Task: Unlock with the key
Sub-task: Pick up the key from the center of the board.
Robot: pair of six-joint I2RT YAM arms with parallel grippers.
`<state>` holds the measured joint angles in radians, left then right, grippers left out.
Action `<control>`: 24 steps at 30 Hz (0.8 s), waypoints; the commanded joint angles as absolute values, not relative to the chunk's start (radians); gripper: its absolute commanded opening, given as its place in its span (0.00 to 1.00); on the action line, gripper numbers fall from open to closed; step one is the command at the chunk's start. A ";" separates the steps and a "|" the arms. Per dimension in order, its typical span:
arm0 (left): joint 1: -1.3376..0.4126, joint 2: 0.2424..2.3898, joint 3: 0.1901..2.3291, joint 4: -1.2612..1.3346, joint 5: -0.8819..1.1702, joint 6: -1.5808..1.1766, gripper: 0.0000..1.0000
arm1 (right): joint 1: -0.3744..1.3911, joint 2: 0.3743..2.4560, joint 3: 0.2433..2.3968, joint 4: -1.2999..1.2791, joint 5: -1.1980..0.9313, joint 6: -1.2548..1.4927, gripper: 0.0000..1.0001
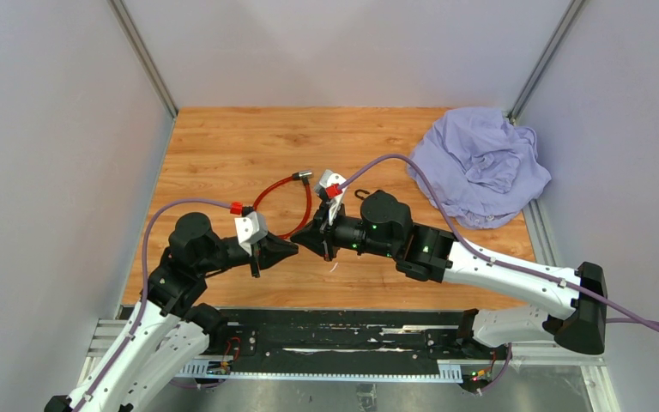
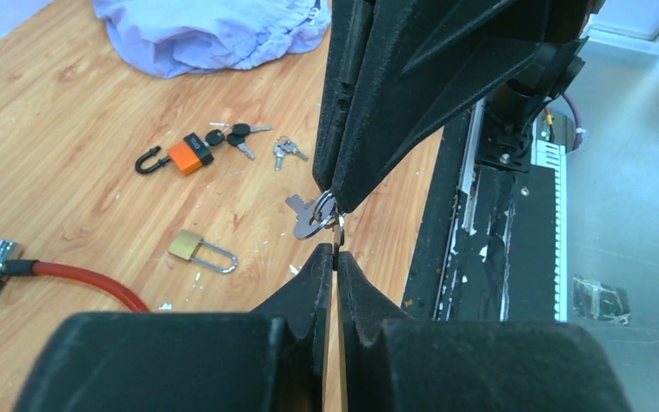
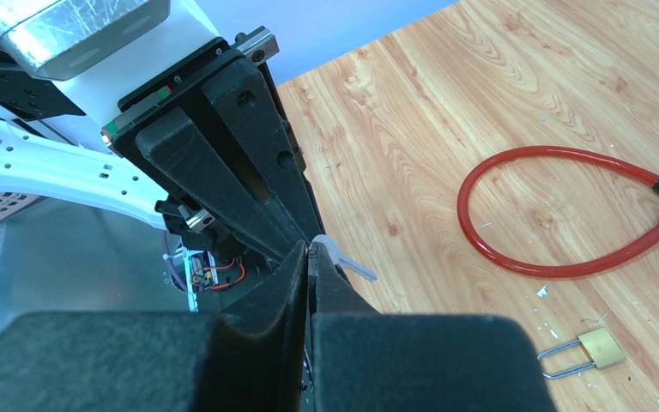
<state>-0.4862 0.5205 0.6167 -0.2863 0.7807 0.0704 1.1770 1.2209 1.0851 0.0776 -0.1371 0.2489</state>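
A: 2 grippers pinched tight, tip to tip, on the key bunch (image 2: 303, 221): L gripper (image 2: 336, 256) & R gripper (image 2: 333, 196), over the table (image 1: 223, 154) by its front edge.
B: If 1 lets go too soon, the key bunch may drop. Brass padlock (image 2: 187, 245) lies farther off.

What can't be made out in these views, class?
Top: orange lock body, under the right arm; hook shows.
Left wrist: cable lock, cut by the left edge.
Wrist views: keys, teeth too small, partly inside the right pincer.
Top: padlock, covered by the right arm or left arm.
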 commanded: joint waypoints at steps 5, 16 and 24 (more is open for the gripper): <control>-0.492 0.505 0.643 -0.301 0.775 0.110 0.05 | 1.193 1.188 1.068 0.107 -0.114 0.265 0.01; -0.492 0.532 0.715 -0.473 0.854 0.295 0.00 | 1.195 1.165 1.057 0.097 -0.119 0.256 0.05; -0.493 0.702 0.932 -0.939 0.885 0.645 0.00 | 1.193 1.108 1.051 0.018 -0.144 0.201 0.13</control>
<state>-0.4870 0.6338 0.8257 -0.6559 0.8642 0.4072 1.1797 1.1526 1.0603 0.0612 -0.1307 0.2459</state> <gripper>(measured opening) 0.011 0.084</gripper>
